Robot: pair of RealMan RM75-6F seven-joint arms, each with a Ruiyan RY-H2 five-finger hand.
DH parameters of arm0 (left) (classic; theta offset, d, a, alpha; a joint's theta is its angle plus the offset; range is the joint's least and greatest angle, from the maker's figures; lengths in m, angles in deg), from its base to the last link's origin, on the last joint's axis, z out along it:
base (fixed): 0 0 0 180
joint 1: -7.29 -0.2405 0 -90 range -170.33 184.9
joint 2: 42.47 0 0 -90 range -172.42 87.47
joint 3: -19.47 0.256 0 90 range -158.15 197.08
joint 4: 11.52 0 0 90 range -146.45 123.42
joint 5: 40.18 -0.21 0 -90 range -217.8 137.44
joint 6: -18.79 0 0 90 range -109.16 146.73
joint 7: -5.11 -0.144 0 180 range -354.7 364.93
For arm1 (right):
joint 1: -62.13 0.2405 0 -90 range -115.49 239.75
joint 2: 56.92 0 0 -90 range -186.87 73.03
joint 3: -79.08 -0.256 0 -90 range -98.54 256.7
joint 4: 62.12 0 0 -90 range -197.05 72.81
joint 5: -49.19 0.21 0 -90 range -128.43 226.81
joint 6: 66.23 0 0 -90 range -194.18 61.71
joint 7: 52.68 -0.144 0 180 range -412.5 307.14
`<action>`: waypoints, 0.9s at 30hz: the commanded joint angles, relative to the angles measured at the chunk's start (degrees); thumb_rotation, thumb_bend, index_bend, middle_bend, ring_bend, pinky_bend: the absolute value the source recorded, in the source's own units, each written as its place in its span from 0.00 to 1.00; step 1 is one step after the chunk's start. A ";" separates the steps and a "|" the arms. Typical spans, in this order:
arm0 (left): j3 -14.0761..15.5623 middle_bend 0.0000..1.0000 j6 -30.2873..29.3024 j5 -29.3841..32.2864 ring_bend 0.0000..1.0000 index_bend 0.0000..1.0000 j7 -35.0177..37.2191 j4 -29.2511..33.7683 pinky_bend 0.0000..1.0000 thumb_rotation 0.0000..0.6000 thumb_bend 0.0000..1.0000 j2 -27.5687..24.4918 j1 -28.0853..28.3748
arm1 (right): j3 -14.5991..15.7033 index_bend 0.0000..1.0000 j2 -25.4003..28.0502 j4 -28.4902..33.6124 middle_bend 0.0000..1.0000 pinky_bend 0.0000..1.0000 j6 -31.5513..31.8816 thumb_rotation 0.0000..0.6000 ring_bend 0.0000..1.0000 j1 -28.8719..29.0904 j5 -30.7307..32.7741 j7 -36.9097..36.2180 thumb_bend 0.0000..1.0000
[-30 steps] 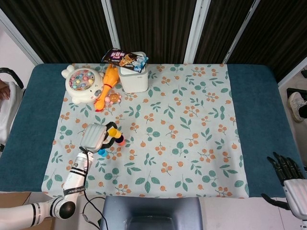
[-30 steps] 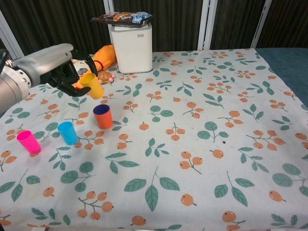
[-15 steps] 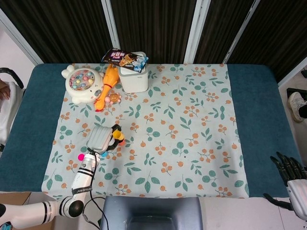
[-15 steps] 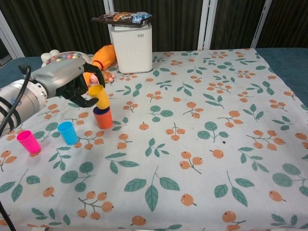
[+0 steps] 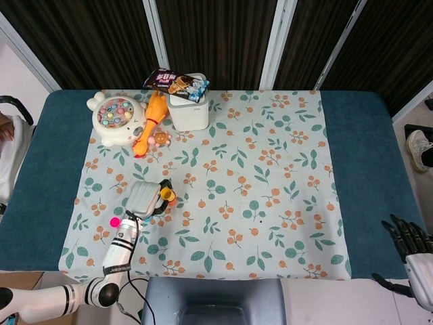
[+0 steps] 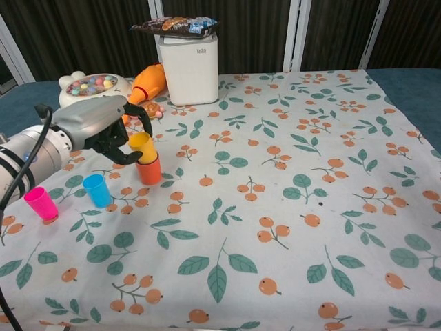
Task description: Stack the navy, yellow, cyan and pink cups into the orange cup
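Note:
The yellow cup (image 6: 142, 147) sits slightly tilted in the mouth of the orange cup (image 6: 149, 172), left of the cloth's middle. My left hand (image 6: 105, 131) still grips the yellow cup, with fingers curled around its rim and side. The navy cup is hidden inside the orange one. The cyan cup (image 6: 97, 191) and the pink cup (image 6: 40, 203) stand upright to the left, nearer the front edge. In the head view my left hand (image 5: 142, 198) covers little of the yellow cup (image 5: 164, 194), and the pink cup (image 5: 114, 221) shows beside the forearm. My right hand (image 5: 408, 237) hangs open off the table's front right corner.
A white bin (image 6: 187, 69) with a snack bag (image 6: 176, 25) on top stands at the back. A rubber chicken (image 6: 147, 81) and a round toy game (image 6: 89, 86) lie to its left. The floral cloth (image 6: 289, 207) spreads to the right.
My left hand carried the yellow cup down and to the right, lowering it into the orange cup over the navy one. The right hand barely moved.

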 commanded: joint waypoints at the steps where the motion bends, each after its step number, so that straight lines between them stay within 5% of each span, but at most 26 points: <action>1: -0.05 1.00 -0.14 -0.30 1.00 0.18 0.28 -0.09 1.00 1.00 0.37 0.07 -0.01 | -0.01 0.00 0.01 -0.04 0.00 0.00 0.00 1.00 0.00 -0.01 0.01 -0.02 0.21; 8: 1.72 1.00 -0.95 -3.03 1.00 0.00 0.88 3.01 1.00 1.00 0.37 -2.39 -1.22 | 0.00 0.00 -0.02 0.03 0.00 0.00 -0.15 1.00 0.00 -0.01 0.08 0.25 0.21; 19: 11.49 1.00 -3.01 -12.96 1.00 0.12 9.22 9.91 1.00 1.00 0.36 -11.75 -8.63 | 0.29 0.00 -0.48 0.25 0.00 0.00 -0.69 1.00 0.00 0.11 -0.46 1.35 0.21; 27: 11.65 1.00 -1.99 -12.39 1.00 0.19 8.04 3.25 1.00 1.00 0.38 -8.35 -9.54 | 0.40 0.00 -0.62 0.21 0.00 0.00 -0.48 1.00 0.00 0.05 -0.86 1.59 0.21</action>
